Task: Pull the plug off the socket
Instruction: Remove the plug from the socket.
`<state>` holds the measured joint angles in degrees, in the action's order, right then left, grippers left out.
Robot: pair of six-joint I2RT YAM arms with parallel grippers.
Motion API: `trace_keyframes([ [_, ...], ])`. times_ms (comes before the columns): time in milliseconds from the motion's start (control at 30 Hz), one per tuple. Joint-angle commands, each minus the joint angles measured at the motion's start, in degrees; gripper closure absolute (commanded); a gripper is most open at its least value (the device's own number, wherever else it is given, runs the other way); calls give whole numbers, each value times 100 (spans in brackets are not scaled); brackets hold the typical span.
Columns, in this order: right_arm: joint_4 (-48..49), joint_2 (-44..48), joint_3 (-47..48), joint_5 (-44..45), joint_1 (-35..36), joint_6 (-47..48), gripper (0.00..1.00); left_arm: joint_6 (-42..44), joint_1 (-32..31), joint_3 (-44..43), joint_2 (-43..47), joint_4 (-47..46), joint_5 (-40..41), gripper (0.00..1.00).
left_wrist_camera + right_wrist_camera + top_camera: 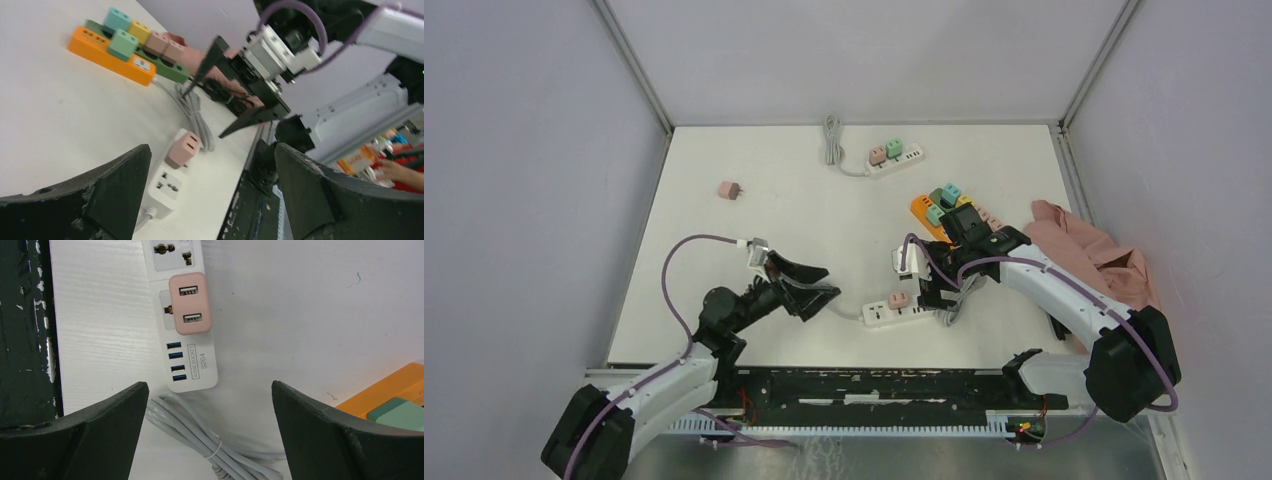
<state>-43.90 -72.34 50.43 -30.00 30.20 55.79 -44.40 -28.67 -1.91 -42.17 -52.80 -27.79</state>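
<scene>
- Black fingers of the right gripper (209, 385) fill the bottom of its wrist view, spread wide with nothing between them. They hover over the white power strip (192, 375), probably lined up to drop around the plug.
- Seated in one of that strip's sockets, the pink USB plug (189, 303) is the thing to pull; nothing touches it yet.
- Spread apart and empty too, the left gripper (829, 282) points at the strip's cable end, likely so it can pin the strip down while the other arm pulls.
- Bundled with a tie, the grey cord (200, 440) lies just beside the strip's USB end.
- On the white tabletop (774, 230) there are also an orange power strip (921, 207) loaded with coloured plugs, a second white strip (894, 160) at the far side, a loose pink plug (730, 190) and a pink cloth (1094, 250).
- Plain grey walls (524, 150) close the table in on three sides.
</scene>
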Motion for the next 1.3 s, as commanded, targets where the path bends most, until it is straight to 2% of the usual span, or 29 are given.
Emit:
trace_keyframes([
  [0, 13, -18, 56, -144, -31, 69, 0, 1345, -1058, -393, -143, -109, 300, 1],
  [100, -12, -33, 73, -171, -80, 57, 0, 2384, -1930, -535, -156, 399, 919, 3],
  [233, -66, -36, 131, -242, -168, 29, 0, 3772, -2665, -697, -540, 804, 1551, 6],
  [367, -101, -22, 155, -322, -254, 2, 0, 4633, -3027, -991, -1373, 982, 1897, 10],
  [567, -140, -22, 172, -396, -351, 1, 0, 5447, -3092, -1778, -2849, 1066, 1873, 12],
  [700, -163, -10, 176, -441, -389, 11, 0, 5709, -3091, -2207, -3654, 1037, 1848, 13],
  [867, -198, -9, 181, -479, -401, 42, 0, 5802, -3088, -2663, -4553, 1017, 1862, 20],
  [1267, -252, -32, 192, -541, -409, 81, 0, 5758, -3089, -3134, -5214, 859, 2013, 32],
])
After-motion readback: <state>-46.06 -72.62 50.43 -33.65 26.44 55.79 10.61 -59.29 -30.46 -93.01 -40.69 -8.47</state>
